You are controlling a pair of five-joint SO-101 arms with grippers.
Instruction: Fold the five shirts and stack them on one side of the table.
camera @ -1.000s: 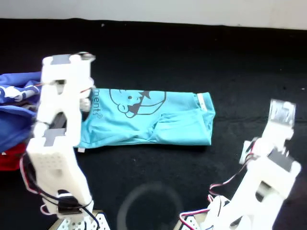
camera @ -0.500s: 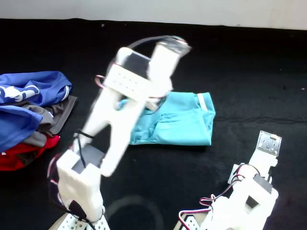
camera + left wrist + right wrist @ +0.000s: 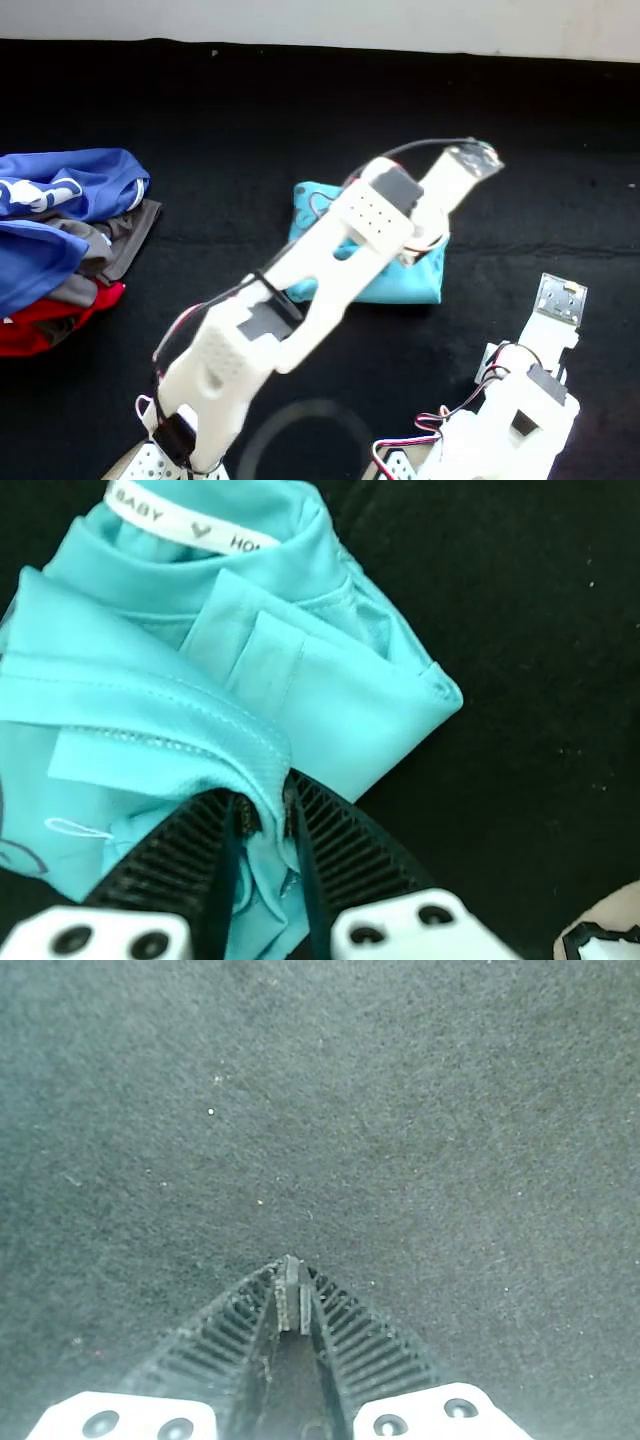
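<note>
High view: the turquoise shirt (image 3: 405, 283) is seen folded at mid-table, crossed by the left arm (image 3: 330, 260). A pile of shirts (image 3: 60, 220) (blue, grey, red) is heaped at the left edge.
Left wrist view: a hemmed fold of the shirt is pinched in the left gripper (image 3: 265, 805).
Right wrist view: the right gripper (image 3: 290, 1290) is held clenched, empty, over the black table cloth (image 3: 400, 1110).

1. A black, felt-like table (image 3: 250, 100) carries everything.
2. A folded turquoise shirt (image 3: 405, 285) lies on it, right of centre.
3. A loose pile of shirts (image 3: 60, 240), blue over grey over red, sits at the table's left side in the high view.
</note>
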